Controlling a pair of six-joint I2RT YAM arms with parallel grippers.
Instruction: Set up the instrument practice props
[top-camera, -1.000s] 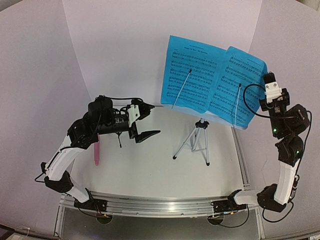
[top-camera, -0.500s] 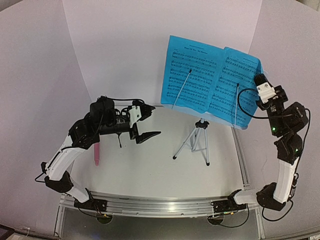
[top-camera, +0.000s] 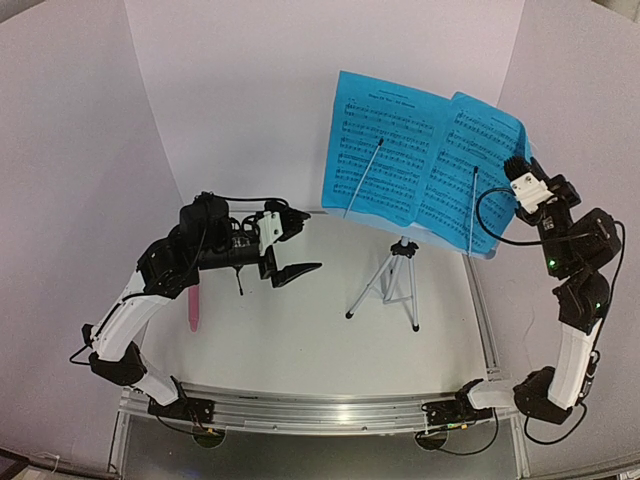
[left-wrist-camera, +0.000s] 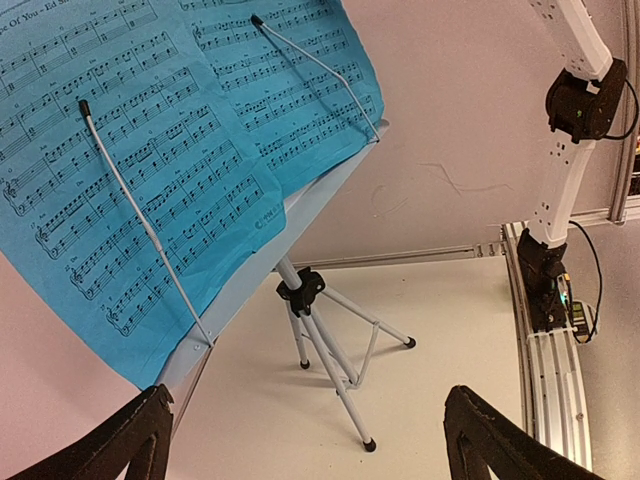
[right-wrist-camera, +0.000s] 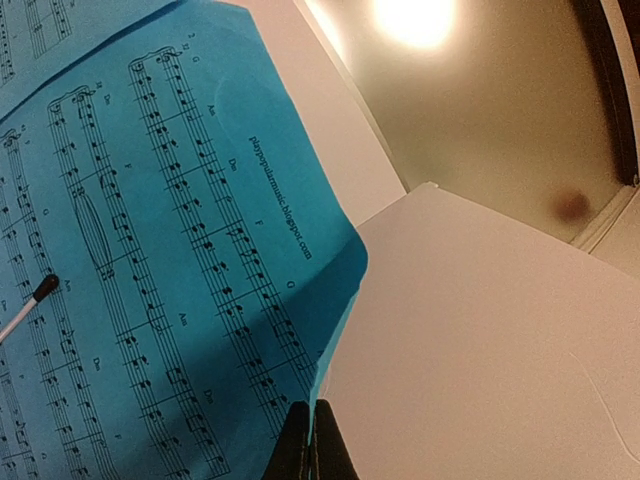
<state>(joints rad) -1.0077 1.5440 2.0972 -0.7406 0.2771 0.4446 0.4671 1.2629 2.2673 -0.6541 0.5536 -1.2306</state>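
Squaring the sheet music looks like the step in hand. The right gripper (right-wrist-camera: 311, 440), jaws pressed fully together, has its tips at the outer edge of the blue printed sheet-music page (top-camera: 482, 185) nearer the right edge of the white tabletop (top-camera: 300, 350); whether paper is nipped between them I cannot tell. The left gripper (top-camera: 298, 243) hangs wide open and empty over the tabletop's left half.

Counted:
- Two pages, with the second blue page (top-camera: 380, 150) alongside the first.
- One pale-blue music stand on silver tripod legs (top-camera: 388, 285), toward the back right.
- One pink stick microphone (top-camera: 192, 305), lying near the left edge.

The next move probably calls for the right gripper to carry on at the edge of the sheet-music page
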